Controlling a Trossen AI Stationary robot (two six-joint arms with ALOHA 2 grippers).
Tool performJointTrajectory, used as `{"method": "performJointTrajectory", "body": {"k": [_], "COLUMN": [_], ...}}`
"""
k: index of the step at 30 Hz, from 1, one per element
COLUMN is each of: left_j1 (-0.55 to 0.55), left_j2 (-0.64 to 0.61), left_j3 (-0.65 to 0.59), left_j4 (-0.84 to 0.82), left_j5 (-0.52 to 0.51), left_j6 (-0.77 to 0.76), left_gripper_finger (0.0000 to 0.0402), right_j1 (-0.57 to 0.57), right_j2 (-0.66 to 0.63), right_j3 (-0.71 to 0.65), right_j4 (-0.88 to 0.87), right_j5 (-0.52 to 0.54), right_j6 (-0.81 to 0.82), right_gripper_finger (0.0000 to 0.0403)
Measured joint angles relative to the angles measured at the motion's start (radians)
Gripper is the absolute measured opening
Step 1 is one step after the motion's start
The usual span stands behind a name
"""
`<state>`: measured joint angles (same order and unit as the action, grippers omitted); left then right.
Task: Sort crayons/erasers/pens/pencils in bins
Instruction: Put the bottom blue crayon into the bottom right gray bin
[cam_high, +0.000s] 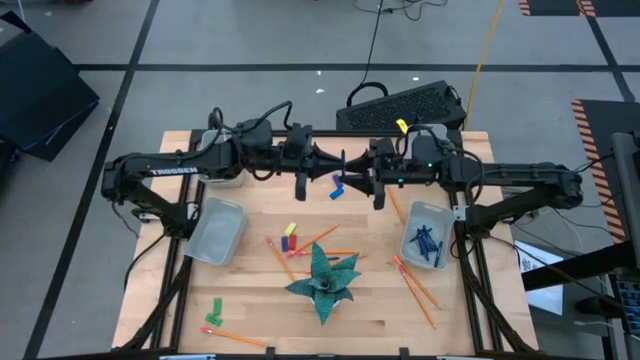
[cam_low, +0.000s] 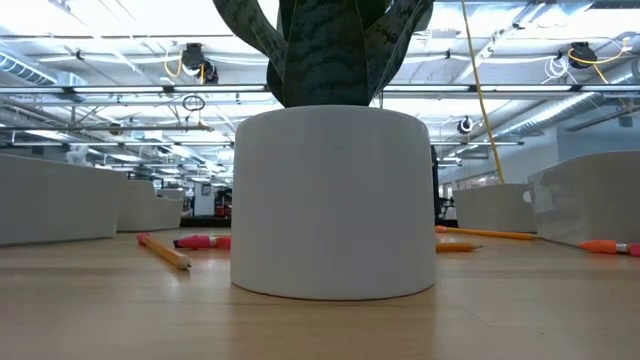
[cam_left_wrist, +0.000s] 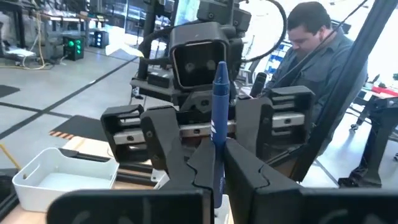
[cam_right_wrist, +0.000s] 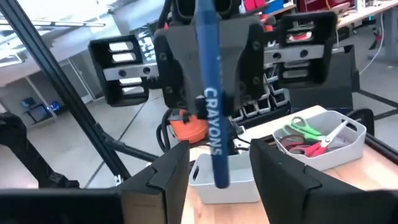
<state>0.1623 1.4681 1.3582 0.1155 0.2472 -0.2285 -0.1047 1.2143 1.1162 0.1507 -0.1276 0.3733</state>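
Table centre: potted plant (cam_high: 324, 280) among pencils (cam_high: 417, 288).

Table (cam_high: 250, 300): pale wood planks, matt, visible grain. Bins (cam_high: 215, 230): translucent grey-white plastic, smooth, slightly frosted. Crayon (cam_right_wrist: 208, 93) between the grippers: blue paper wrapper, matt, printed white lettering. Left gripper (cam_left_wrist: 214, 165) and right gripper (cam_right_wrist: 217, 168): black plastic fingers, matt. Plant pot (cam_low: 333, 200): white, smooth, matt. Pencils (cam_high: 420, 290): orange painted wood, faint sheen. Scissors (cam_right_wrist: 305, 134): glossy coloured plastic handles.
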Motion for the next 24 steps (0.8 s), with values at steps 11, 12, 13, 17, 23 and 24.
{"method": "performJointTrajectory", "body": {"k": [11,12,13,17,23,24], "left_j1": [0.000,-0.001,-0.001,-0.001,0.019,0.027], "left_j2": [0.000,0.000,0.000,-0.004,-0.090,-0.117], "left_j3": [0.000,0.000,0.000,0.000,-0.001,-0.001], "left_j4": [-0.018,-0.018,-0.016,-0.021,-0.127,-0.164], "left_j5": [-0.020,-0.020,-0.022,-0.020,-0.037,-0.046], "left_j6": [0.013,0.019,0.021,0.045,0.068,0.078], "left_gripper_finger": [0.0024,0.0027,0.0030,0.0045,0.0096,0.0109], "right_j1": [0.000,0.000,0.000,0.000,0.000,0.000], "right_j2": [0.022,0.022,0.022,0.021,-0.006,-0.013], "right_j3": [0.000,0.000,0.000,0.000,0.001,0.001], "right_j4": [0.023,0.024,0.025,0.025,-0.014,-0.031], "right_j5": [0.000,0.000,-0.004,-0.003,-0.004,-0.003], "right_j6": [-0.021,-0.021,-0.023,-0.014,0.015,0.025], "right_gripper_finger": [0.0056,0.0038,0.0023,0.0019,0.0019,0.0019]}}
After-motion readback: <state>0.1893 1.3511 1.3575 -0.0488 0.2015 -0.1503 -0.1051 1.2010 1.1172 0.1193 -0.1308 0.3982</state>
